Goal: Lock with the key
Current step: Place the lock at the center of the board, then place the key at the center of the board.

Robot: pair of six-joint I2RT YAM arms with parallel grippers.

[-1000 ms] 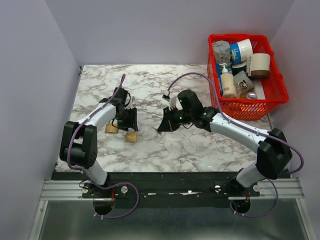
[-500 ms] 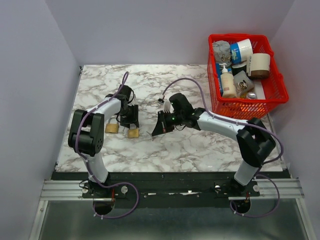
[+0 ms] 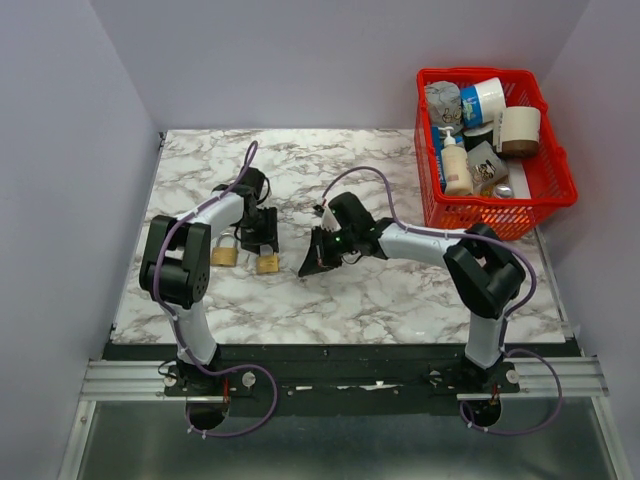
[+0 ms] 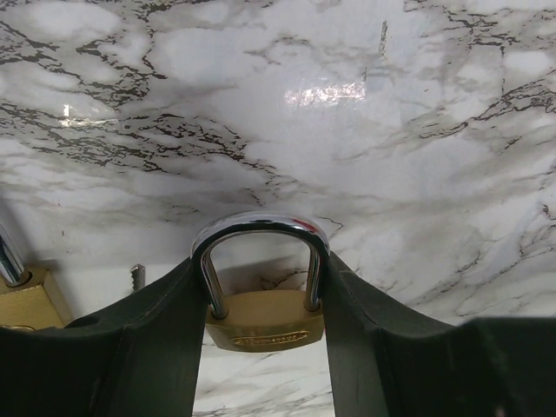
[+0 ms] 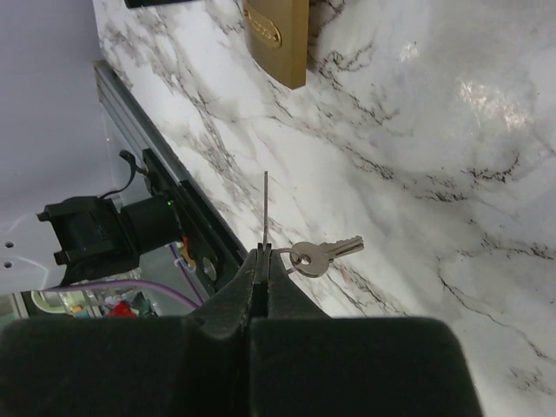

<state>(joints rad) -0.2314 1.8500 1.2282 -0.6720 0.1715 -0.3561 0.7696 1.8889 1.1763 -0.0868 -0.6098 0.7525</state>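
Table: a white and grey marble table (image 3: 400, 290) is seen under the padlock (image 3: 267, 263).
Basket: a red basket (image 3: 480, 222) full of bottles and tubs is set far to the right of the padlock, at the back corner.
Second padlock: another brass lock (image 3: 224, 255) is laid just left of the padlock. Only its corner is seen in the left wrist view (image 4: 26, 300).
Left gripper: the left gripper (image 4: 261, 278) is clamped on the padlock, with one black finger pressed to each side of the loop.
Right gripper: the right gripper (image 5: 262, 261) is held right of the padlock. Its fingers are squeezed together on the key (image 5: 265, 208).
In the way: only bare marble is seen between the key tip and the padlock's brass body (image 5: 276, 39).
Padlock look: a brass body (image 4: 265, 319) and a shiny silver loop, pushed in at both ends.
Padlock direction: its length is lined up with the fingers, and the loop is pointed away from the wrist.
Key look: thin and grey, seen edge-on, with a spare key (image 5: 326, 254) hung from its ring.
Key direction: it is pointed straight out of the fingertips, toward the padlock.
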